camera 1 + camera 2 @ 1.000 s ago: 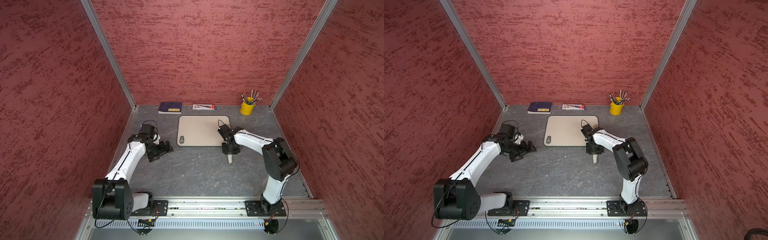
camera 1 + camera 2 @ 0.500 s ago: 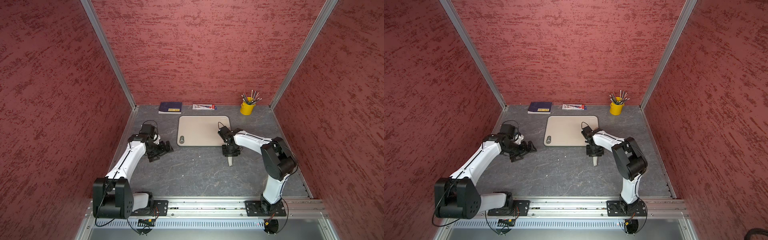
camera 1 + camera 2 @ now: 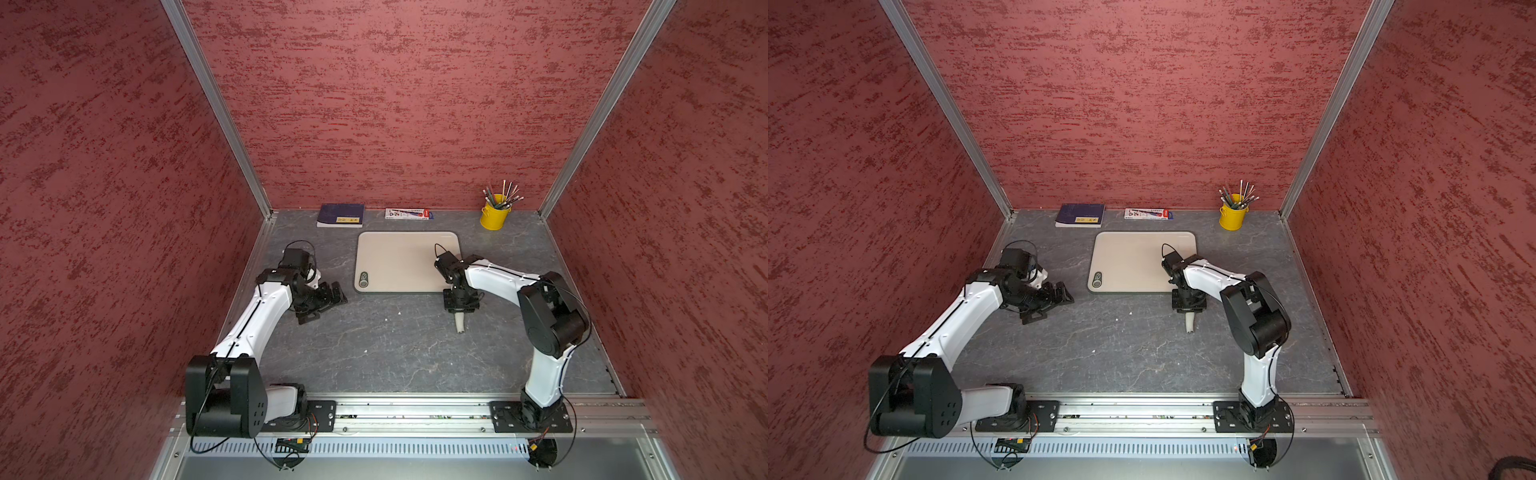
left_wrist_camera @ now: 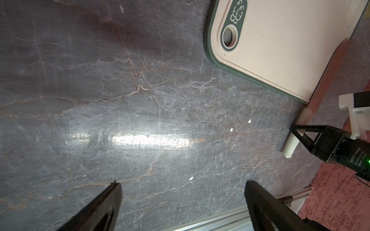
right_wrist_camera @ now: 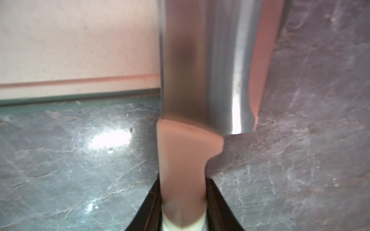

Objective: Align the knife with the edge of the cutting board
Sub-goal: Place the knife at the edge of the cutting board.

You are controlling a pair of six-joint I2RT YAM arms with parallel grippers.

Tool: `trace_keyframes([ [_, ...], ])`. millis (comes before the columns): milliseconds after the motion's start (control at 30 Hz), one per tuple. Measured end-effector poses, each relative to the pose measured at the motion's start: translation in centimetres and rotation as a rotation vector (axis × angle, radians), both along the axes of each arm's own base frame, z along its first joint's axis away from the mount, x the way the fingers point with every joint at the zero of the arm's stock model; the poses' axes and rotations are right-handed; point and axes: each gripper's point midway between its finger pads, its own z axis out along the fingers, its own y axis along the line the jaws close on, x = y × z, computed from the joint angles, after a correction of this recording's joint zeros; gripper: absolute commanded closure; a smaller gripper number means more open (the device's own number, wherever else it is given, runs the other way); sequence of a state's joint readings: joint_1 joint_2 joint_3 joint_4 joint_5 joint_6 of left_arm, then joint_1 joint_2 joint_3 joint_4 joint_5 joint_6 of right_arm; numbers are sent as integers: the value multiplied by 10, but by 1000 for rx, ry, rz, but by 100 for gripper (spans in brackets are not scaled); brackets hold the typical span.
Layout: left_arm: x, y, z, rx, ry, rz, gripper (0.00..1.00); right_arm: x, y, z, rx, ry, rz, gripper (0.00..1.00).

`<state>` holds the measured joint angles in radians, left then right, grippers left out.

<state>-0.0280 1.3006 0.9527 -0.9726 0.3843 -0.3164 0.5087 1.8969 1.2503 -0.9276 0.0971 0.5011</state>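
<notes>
Right fingers clamp one knife; my left gripper spread. Grey marble tabletop, three red walls; one cutting board, 12 o'clock.

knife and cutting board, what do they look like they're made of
The broad-bladed kitchen knife: its blade looks like brushed steel, grey with a bright glint and reflected pink; the cream handle looks like smooth moulded plastic. The beige rectangular cutting board: matte, with a moulded groove and dark rim, likely plastic or a composite; the look leaves that open.
</notes>
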Motion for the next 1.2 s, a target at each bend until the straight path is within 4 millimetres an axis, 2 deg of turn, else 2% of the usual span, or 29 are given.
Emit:
trace_keyframes([
  [300,0,-1,-1,-3,4,-1,0,2,3,2,13,1,13,100],
  [800,0,0,-1,-3,6,-1,0,9,-9,3,18,6,3,100],
  [1200,0,0,-2,-2,8,-1,0,10,-5,3,34,18,25,100],
])
